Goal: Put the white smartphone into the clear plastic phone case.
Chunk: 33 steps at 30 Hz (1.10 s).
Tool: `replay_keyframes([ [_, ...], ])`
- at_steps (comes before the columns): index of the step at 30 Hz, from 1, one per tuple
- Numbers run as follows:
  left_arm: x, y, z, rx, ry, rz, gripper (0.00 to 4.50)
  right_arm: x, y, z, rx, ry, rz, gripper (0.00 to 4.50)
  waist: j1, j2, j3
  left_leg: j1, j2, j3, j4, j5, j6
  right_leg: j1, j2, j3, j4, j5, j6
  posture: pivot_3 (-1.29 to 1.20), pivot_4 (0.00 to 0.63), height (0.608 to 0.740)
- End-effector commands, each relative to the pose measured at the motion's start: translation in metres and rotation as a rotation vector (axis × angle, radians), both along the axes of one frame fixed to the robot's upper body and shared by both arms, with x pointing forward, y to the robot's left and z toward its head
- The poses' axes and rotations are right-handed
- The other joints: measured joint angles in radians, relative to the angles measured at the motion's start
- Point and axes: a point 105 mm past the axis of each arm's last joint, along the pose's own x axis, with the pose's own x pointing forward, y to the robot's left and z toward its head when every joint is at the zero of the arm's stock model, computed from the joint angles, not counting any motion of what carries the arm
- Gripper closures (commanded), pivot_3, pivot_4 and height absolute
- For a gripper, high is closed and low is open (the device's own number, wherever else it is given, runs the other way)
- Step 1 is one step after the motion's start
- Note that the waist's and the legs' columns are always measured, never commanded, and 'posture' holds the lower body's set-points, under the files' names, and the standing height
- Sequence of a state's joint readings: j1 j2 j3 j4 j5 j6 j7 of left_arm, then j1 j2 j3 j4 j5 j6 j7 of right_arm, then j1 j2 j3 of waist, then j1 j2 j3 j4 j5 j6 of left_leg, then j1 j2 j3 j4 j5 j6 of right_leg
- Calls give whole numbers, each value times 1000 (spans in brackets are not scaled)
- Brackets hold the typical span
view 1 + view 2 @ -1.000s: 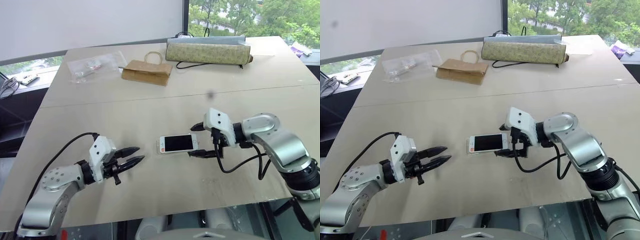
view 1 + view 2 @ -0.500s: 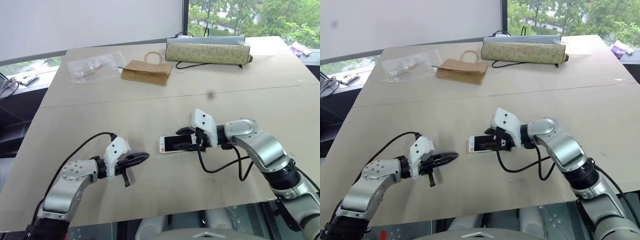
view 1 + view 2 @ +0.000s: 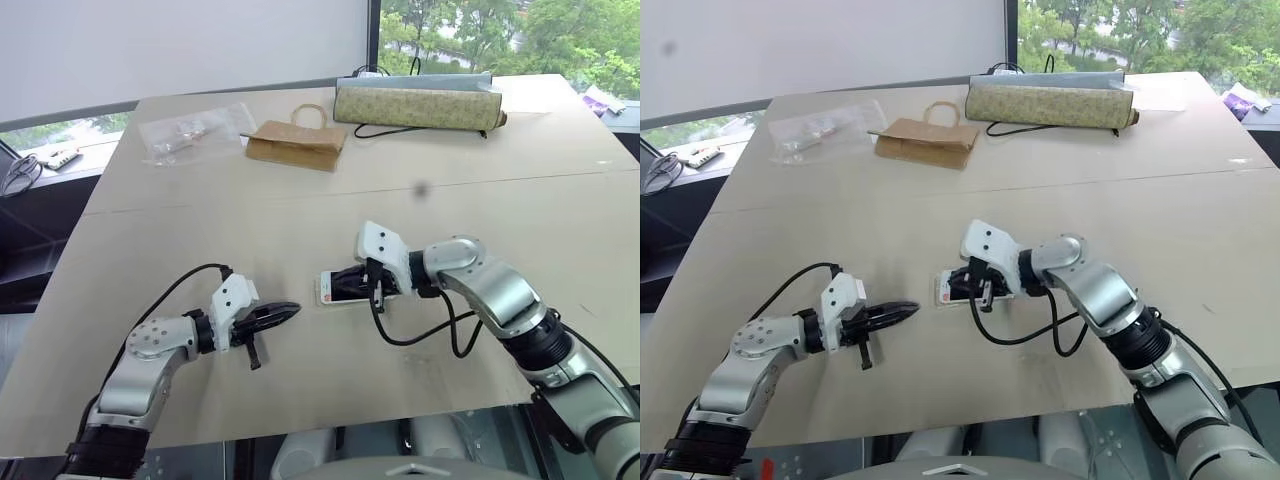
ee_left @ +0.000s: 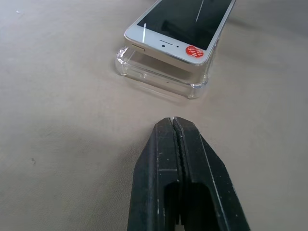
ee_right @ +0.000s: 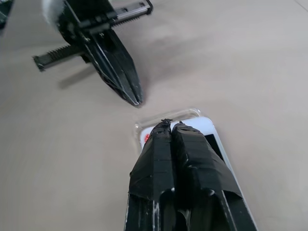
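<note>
Only red round sticker (image 4: 194,51), white smartphone (image 4: 179,26), text unreadable

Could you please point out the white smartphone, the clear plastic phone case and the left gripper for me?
white smartphone (image 4: 185,21): left wrist view, on its black screen.
clear plastic phone case (image 4: 159,79): left wrist view, on its near wall.
left gripper (image 3: 293,310): left eye view, at the closed fingers' tips.

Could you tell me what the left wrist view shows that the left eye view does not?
Left wrist view: the white smartphone lies on the clear plastic phone case, raised at this end, with a red sticker. Left eye view: a brown paper bag and clear bag at the table's far side. Both: the shut left gripper short of the phone.
</note>
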State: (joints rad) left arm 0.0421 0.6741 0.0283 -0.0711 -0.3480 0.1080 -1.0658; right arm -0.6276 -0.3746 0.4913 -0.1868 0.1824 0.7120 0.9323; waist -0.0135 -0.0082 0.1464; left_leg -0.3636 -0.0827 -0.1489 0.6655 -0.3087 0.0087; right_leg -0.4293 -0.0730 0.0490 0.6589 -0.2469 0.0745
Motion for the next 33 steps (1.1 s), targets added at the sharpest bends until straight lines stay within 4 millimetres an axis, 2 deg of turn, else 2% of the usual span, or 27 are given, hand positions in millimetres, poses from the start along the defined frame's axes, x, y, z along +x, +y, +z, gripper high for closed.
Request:
replay_keyframes([
  [1,6,-2,4,-7,-13,18,4500,2,10,4,-7,-65,33,4454,0,0,0,0,0,0,0,0,0,0,0,0,0,0,0,0,150,740],
  [10,17,-15,29,-34,-50,17,4500,7,10,3,-23,-79,48,4454,-8,0,0,-2,0,-1,0,0,0,-1,0,-2,0,0,0,0,150,740],
  [16,17,-24,29,-17,-35,12,4500,9,9,2,-33,-82,53,4454,-23,0,0,-2,0,-1,0,0,0,-1,0,-2,-1,0,0,0,150,740],
  [21,16,-27,25,13,-14,23,4500,4,9,-12,-76,-40,89,4454,-26,0,0,-2,0,-1,0,0,0,-1,0,-2,-1,0,0,0,150,740],
  [25,14,-25,32,1,-11,46,4500,1,8,-28,-135,-14,120,4454,-27,0,0,-2,0,-1,0,0,0,-1,0,-2,-1,0,0,0,150,740],
  [29,10,-13,41,-10,0,87,4500,3,6,-36,-166,-19,133,4454,-28,-1,0,-1,0,-1,0,0,0,-1,0,-1,0,0,0,0,150,740],
  [33,5,-7,41,-1,23,103,4500,4,6,-39,-175,-21,139,4454,-27,0,-1,0,0,0,-1,0,0,-1,0,0,0,0,0,0,150,740],
])
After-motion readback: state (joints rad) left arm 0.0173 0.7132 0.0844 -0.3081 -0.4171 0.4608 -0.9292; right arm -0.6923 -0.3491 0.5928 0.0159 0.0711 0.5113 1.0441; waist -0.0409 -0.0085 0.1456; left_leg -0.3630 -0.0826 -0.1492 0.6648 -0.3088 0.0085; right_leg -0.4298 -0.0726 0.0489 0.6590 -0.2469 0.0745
